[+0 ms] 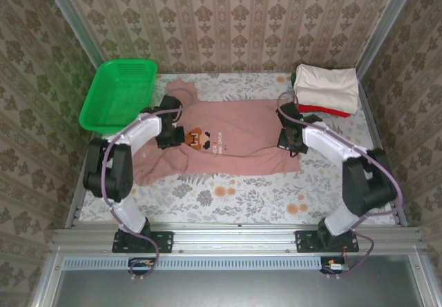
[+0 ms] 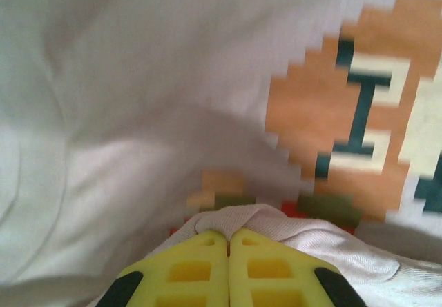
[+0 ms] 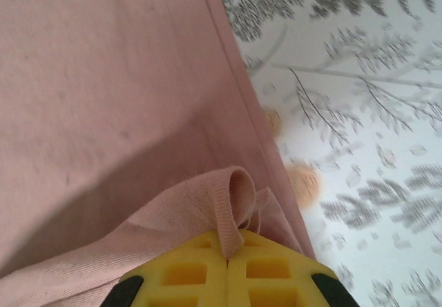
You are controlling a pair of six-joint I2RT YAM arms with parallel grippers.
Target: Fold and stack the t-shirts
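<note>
The dusty-pink t-shirt point(image 1: 238, 138) lies spread across the middle of the table point(image 1: 228, 196). The left gripper point(image 2: 228, 241) is pinched tight on a fold beside the pixel print point(image 2: 345, 121). The right gripper point(image 3: 226, 248) is clamped on the hem toward the right edge (a folded cream shirt point(image 1: 326, 85) sits on a red one point(image 1: 330, 110) at the far right corner).

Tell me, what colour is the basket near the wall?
The basket is bright green, clearest in the top external view.
</note>
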